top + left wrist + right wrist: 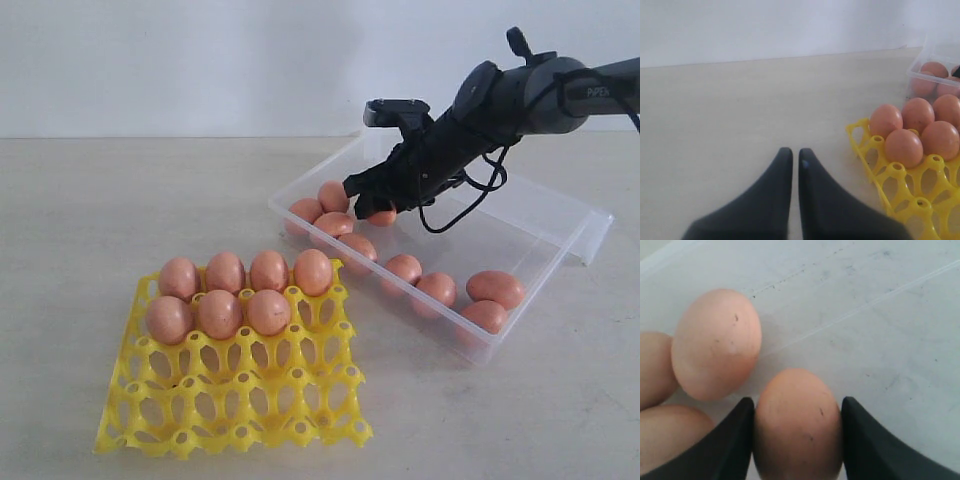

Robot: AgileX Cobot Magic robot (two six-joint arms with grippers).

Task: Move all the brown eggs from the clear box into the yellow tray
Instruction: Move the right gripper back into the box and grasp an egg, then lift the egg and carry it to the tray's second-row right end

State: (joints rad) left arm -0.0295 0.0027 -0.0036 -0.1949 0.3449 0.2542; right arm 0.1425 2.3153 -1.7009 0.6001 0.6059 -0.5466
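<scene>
The yellow tray sits front left with several brown eggs filling all but one cup of its far two rows. The clear box lies to the right with several brown eggs along its near side. My right gripper reaches down into the box's far left corner. Its fingers press both sides of one brown egg resting on the box floor, beside another egg. My left gripper is shut and empty, well above the bare table left of the tray.
The box's open lid hangs off its far right side. The tray's near rows of cups hold nothing. A pale wall stands behind the table.
</scene>
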